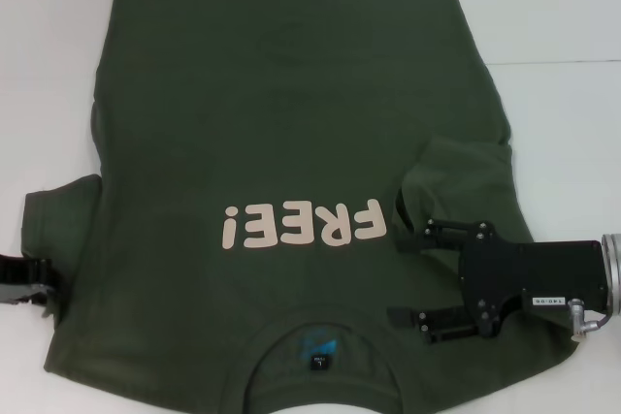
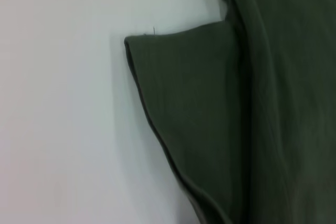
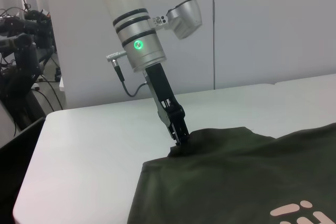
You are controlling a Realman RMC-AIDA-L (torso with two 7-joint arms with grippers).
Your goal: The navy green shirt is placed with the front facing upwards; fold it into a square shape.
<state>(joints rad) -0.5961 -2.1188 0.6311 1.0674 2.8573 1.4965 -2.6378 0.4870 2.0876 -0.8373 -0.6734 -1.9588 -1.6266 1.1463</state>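
Note:
The navy green shirt (image 1: 281, 123) lies flat on the white table, front up, with the pink "FREE!" lettering (image 1: 303, 225) and the collar label (image 1: 319, 361) toward me. My right gripper (image 1: 398, 273) hovers open over the shirt's right shoulder, beside a rumpled sleeve fold (image 1: 456, 167). My left gripper (image 1: 24, 283) sits at the outer edge of the left sleeve (image 2: 194, 103). The right wrist view shows the left gripper (image 3: 180, 141) closing on the sleeve's edge, the cloth slightly raised there.
The white table (image 1: 563, 7) shows bare surface beyond the shirt on both sides. A seam in the tabletop (image 1: 558, 63) runs at the far right. Off the table's far left side stands dark equipment (image 3: 21, 40).

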